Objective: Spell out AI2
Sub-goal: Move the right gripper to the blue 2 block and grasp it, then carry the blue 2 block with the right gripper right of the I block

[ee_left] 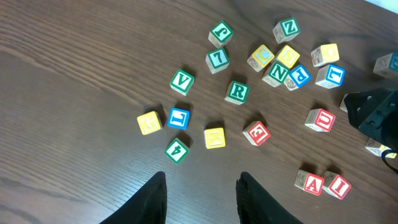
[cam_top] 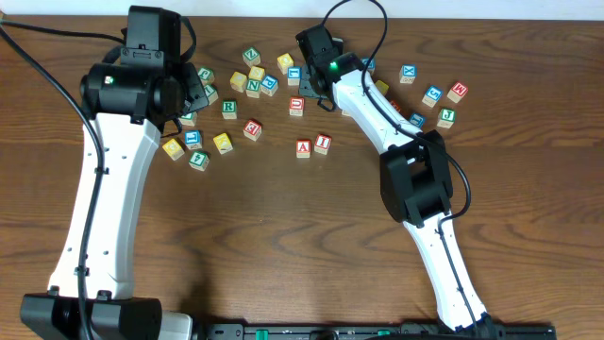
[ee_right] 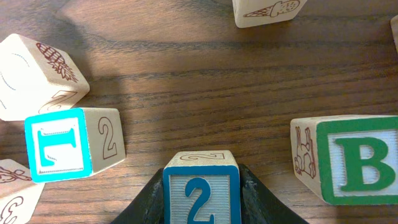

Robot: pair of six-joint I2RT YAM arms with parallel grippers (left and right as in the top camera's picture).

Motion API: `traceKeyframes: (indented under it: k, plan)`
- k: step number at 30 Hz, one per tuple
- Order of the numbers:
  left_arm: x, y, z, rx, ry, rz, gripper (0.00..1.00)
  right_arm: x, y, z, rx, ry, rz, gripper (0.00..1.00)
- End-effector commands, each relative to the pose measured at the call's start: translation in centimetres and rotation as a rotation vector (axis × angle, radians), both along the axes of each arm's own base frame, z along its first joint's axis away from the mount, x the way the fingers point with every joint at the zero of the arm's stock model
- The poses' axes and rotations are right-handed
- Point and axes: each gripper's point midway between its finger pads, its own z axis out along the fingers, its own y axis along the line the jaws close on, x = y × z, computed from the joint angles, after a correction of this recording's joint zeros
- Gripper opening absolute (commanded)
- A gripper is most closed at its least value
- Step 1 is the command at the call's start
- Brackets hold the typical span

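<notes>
Two black fingers of the left gripper (ee_left: 202,183) show at the lower edge of the left wrist view. They stand only partly spread, and between them we see only the bare wood of the table (ee_left: 74,93). They hold nothing and touch no cube. The nearest pieces in front of them are a yellow cube (ee_left: 214,137) and a green cube with 4 (ee_left: 176,148), both apart from the fingertips.

More to the right, near the middle of the table in the overhead view, the red A cube (cam_top: 303,147) and the red I cube (cam_top: 323,144) lie in a row. The A is on the left and the I just beside it on the right. No gripper is touching them.

Further right, the right arm (cam_top: 377,113) reaches across to the scattered cubes at the far side, beyond the A and I pair. In the right wrist view the right gripper (ee_right: 201,180) pinches the blue 2 cube (ee_right: 202,196). One finger presses on each side face, so the jaws are open only as wide as the cube itself. This cube still rests on the wood.

On its left lies a cube with a light blue frame (ee_right: 56,146), and on its right a green B cube (ee_right: 357,162). Neither touches the fingers.
</notes>
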Motion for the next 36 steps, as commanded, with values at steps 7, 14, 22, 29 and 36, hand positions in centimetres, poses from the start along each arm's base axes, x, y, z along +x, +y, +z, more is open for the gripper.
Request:
traceKeyframes:
  k: [7, 14, 22, 29, 36]
  plan:
    - [-0.1, 0.1, -0.7, 0.006, 0.022, -0.005, 0.37, 0.5, -0.9, 0.9, 0.012, 0.000, 0.024, 0.27]
    - [-0.1, 0.1, -0.7, 0.006, 0.021, -0.005, 0.37, 0.0, -1.7, 6.1, 0.042, -0.020, 0.079, 0.21]
    - [-0.1, 0.1, -0.7, 0.005, 0.021, -0.005, 0.37, -3.7, -3.0, 13.2, 0.069, 0.015, 0.197, 0.20]
    - [-0.1, 0.1, -0.7, 0.005, 0.020, -0.005, 0.37, -9.7, -5.5, 13.2, -0.009, 0.229, 0.222, 0.21]
    - [-0.1, 0.1, -0.7, 0.005, 0.020, -0.005, 0.37, -12.8, -6.8, 11.4, -0.053, 0.379, 0.215, 0.22]
